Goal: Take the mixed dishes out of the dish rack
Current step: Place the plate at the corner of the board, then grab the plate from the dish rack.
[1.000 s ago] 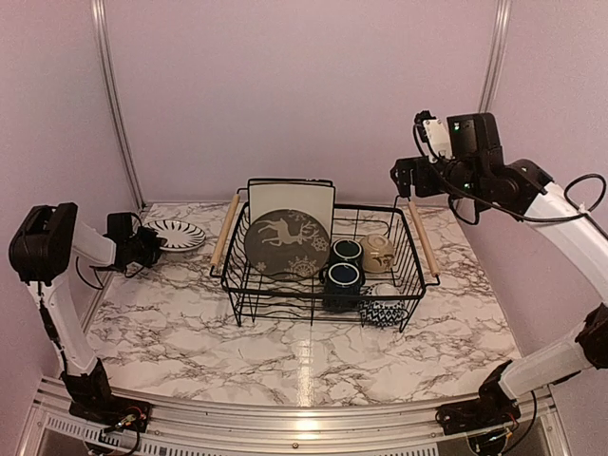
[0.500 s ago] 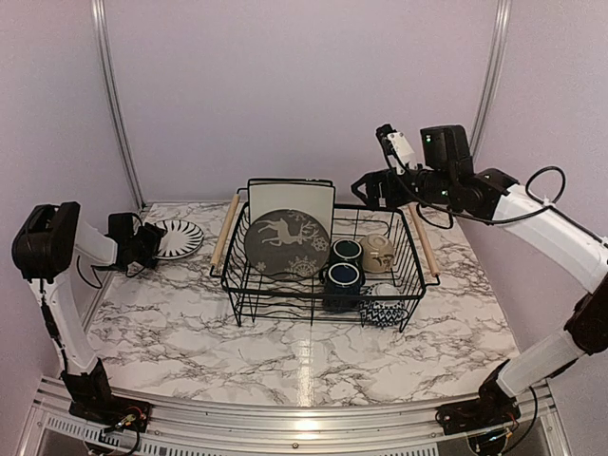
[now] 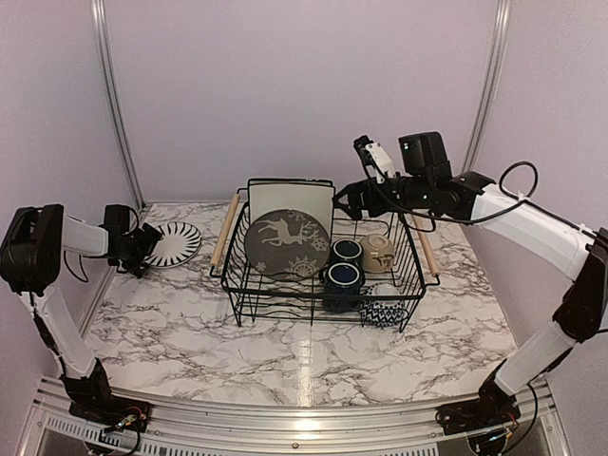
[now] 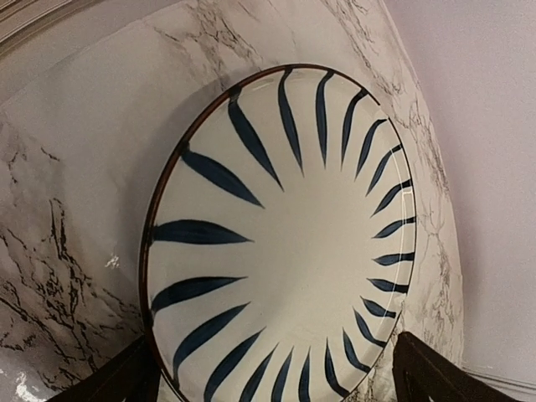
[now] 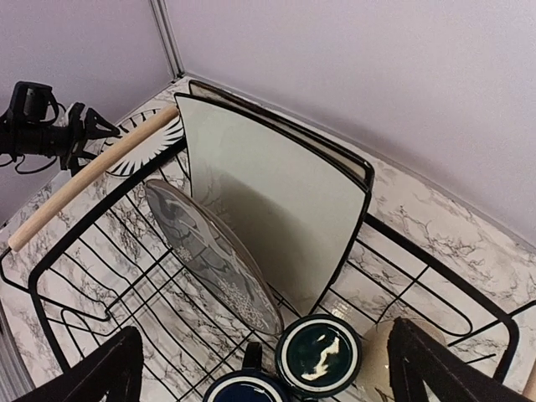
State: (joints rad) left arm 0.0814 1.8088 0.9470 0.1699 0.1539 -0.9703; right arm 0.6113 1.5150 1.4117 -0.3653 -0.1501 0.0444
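Dish rack [image 3: 285,293] sits mid-table on the marble table [image 3: 237,351] in the overhead view. It holds the upright square cream plates [image 3: 304,197] at the far side, the deer plate [image 3: 288,243] leaning in front of them, two blue mugs [image 3: 346,252] to the right, a beige bowl [image 3: 378,252] and a chevron bowl [image 3: 382,312] at the near right corner. The striped plate [image 3: 174,243] lies flat on the table left of the rack, with the left gripper [image 3: 142,247] at its left edge. The right gripper [image 3: 349,203] hangs over the rack's far right.

The left wrist view shows the left gripper [image 4: 276,385] spread wide, the striped plate [image 4: 285,234] flat with its near rim between the fingers [image 4: 117,381]; contact cannot be judged.

The right wrist view shows the right gripper [image 5: 268,368] spread wide and empty above the mugs, with the rack's wooden handle [image 5: 92,180] to the left.
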